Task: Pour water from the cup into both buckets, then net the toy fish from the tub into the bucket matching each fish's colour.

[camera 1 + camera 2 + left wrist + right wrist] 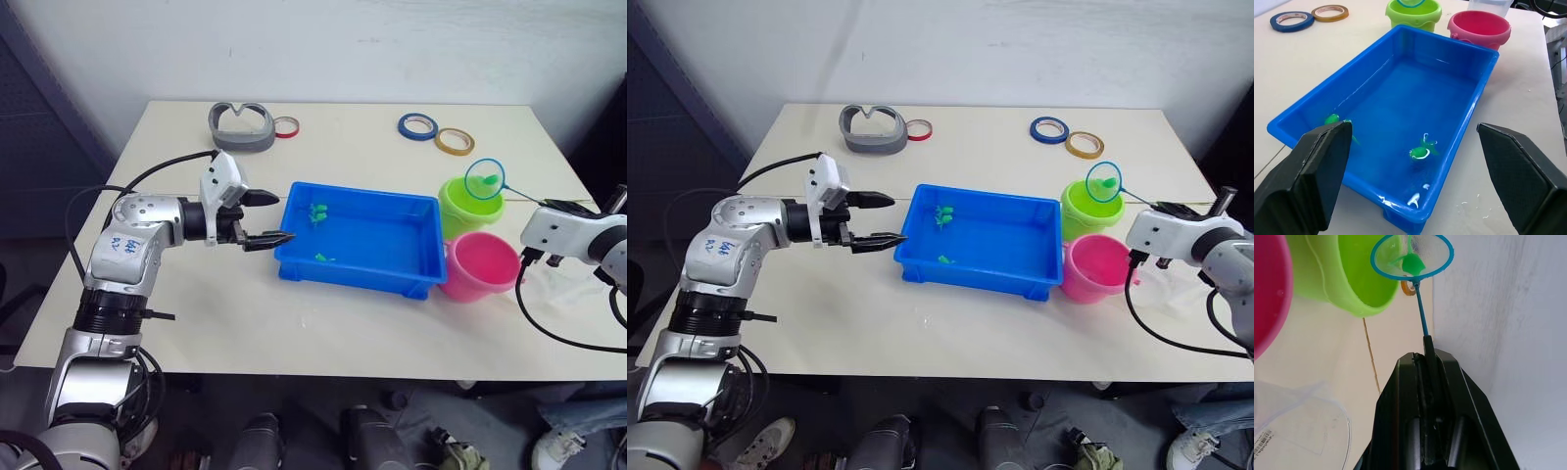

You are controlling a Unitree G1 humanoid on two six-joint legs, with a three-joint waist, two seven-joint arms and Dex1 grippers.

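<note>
A pale tabletop against a white wall. Over the green bucket [468,205], the net [484,179], hoop held above the bucket's mouth with a green fish [1413,264] caught in the mesh. From the hoop, a thin handle running back toward the robot's right, its long axis pointing from the bucket to the right tool [1427,363], clamped narrow on the handle's end. So: hoop already over the matching bucket, and, as a judgement, only a turn of the wrist about that handle needed to tip the fish out; drifting toward the robot, to the pink bucket [480,265] just beside the green one, looks like the risk.

Next outward, the tub [359,239], touching or very nearly touching both buckets on its right side, long axis across the tabletop. In its water, green fish [1420,152] left to net: two by the far wall and one near the front wall, to judge by the head view; no pink fish made out. Left tool [262,217] at the tub's left end, spread wide, holding nothing, well apart from the net. Clear cup [1300,426] beside the pink bucket, near the right arm.

Farther back, tape rings [435,133] and a grey curved piece [241,127] near the wall.
</note>
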